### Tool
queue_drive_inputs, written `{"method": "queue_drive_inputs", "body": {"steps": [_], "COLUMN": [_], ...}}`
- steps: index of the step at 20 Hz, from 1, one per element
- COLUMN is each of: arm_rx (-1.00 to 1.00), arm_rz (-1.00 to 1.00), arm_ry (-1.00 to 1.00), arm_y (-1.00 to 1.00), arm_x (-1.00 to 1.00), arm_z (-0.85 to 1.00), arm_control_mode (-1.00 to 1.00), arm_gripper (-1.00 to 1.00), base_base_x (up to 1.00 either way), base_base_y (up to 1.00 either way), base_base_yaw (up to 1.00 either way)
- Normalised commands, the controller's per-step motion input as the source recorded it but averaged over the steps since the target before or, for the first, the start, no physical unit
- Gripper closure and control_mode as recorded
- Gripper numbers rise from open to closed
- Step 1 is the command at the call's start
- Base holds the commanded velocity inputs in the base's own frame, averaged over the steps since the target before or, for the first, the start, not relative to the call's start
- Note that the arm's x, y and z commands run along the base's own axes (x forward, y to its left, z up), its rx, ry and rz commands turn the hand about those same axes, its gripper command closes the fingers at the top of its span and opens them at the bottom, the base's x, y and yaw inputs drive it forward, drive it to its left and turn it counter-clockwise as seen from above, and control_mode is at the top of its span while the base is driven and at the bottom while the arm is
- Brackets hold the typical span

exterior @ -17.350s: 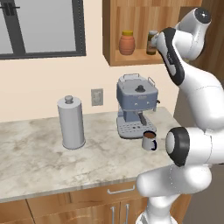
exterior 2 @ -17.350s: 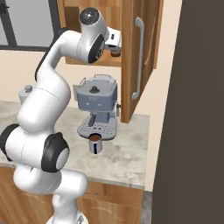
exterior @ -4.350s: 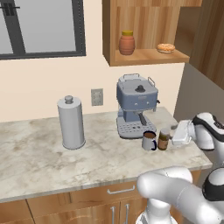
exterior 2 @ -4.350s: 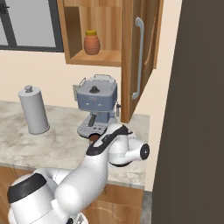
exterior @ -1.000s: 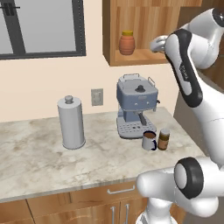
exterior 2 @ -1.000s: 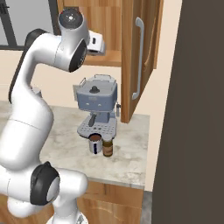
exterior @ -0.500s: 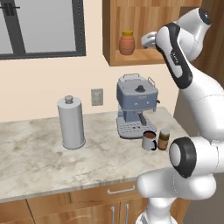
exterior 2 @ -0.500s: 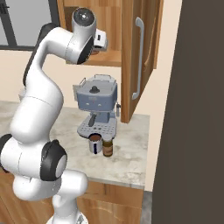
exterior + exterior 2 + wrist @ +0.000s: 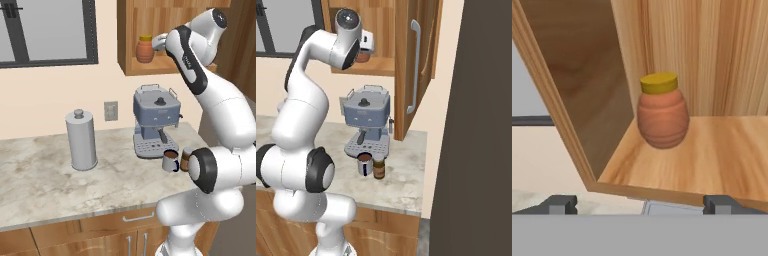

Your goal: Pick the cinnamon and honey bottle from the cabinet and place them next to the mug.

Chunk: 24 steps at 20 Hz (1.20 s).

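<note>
The honey bottle (image 9: 662,111), a squat orange jar with a yellow lid, stands upright on the cabinet shelf (image 9: 722,160). My gripper (image 9: 640,204) is open just in front of the shelf edge, a short way from the jar, with nothing between its fingertips (image 9: 559,204). From the left base view the gripper (image 9: 158,42) is right beside the honey bottle (image 9: 144,48) in the cabinet (image 9: 150,69). The cinnamon (image 9: 379,166) stands on the counter touching or nearly touching the mug (image 9: 364,164). The mug (image 9: 170,161) sits in front of the coffee machine.
A grey-blue coffee machine (image 9: 155,120) stands under the cabinet. A tall grey lidded canister (image 9: 82,140) is on the counter to the left. The cabinet door (image 9: 416,65) hangs open at the right. A dark wall panel (image 9: 481,125) bounds the right side.
The arm has swung left along the cabinet front, bringing the open hand up close to the honey bottle. The mug on the counter has not moved; the cinnamon has moved from the cabinet shelf to the counter.
</note>
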Motion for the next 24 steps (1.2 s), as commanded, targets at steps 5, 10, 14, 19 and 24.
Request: {"method": "queue_drive_inputs", "body": {"steps": [5,10,14,19,24], "arm_rx": [0.0,0.0,0.0,0.0,0.0], "arm_rz": [0.0,0.0,0.0,0.0,0.0], "arm_ry": [-0.04,0.0,-0.02,-0.09,-0.11], "arm_y": [-0.14,-0.15,-0.02,0.01,0.0], "arm_x": [0.29,0.2,0.02,0.01,0.08], "arm_z": [0.0,0.0,0.08,0.0,0.0], "arm_control_mode": [-1.0,-1.0,-1.0,-1.0,-1.0], "arm_gripper": [-1.0,-1.0,-1.0,-1.0,-1.0], "base_base_x": [0.0,0.0,0.0,0.0,0.0], "base_base_y": [0.0,0.0,0.0,0.0,0.0], "base_base_yaw": [0.0,0.0,0.0,0.0,0.0]}}
